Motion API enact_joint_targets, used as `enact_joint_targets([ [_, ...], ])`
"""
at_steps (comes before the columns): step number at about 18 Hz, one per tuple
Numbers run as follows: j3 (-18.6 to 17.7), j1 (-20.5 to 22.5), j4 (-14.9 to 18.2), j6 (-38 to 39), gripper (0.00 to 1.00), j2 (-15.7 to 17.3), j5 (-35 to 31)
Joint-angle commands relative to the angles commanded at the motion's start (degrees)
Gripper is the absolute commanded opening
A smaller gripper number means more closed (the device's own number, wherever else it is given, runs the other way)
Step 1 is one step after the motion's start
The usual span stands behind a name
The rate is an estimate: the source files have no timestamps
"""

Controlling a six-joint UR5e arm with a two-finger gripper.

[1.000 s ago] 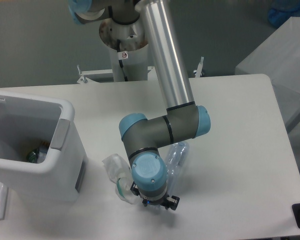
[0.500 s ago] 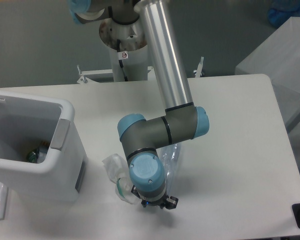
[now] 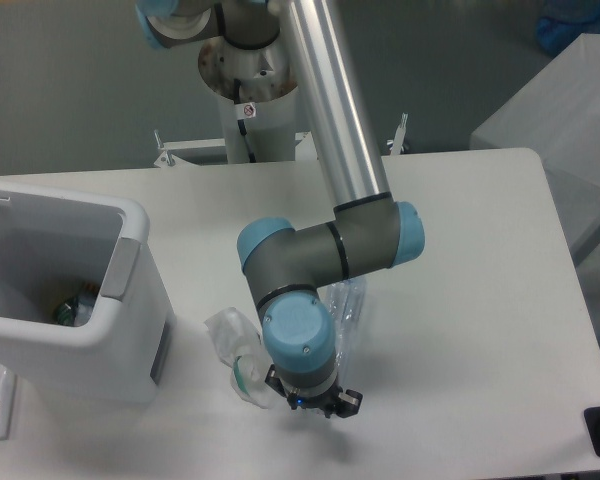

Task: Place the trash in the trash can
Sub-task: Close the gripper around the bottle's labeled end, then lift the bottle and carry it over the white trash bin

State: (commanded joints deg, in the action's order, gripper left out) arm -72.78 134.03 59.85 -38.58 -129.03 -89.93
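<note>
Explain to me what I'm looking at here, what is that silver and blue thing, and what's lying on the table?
It is a robot arm, seen from one fixed camera looking down at a white table. Its silver tube bends at grey and blue joints, and a small gripper at its end points down at the table. I can see the gripper's fingers, but I cannot tell whether it holds anything. Beside it lies a crumpled clear wrapper with a green piece inside, and a clear crushed bottle peeks out from behind the arm. On the left stands a white trash can with something already at its bottom.
</note>
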Motion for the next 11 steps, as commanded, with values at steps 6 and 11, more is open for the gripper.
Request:
enact_joint_targets([
  [6,1.23,3.52,0.0,0.09,0.28,2.63,12.4],
  [11,2.29,6.42,0.0,0.17,0.28,4.74,19.42],
])
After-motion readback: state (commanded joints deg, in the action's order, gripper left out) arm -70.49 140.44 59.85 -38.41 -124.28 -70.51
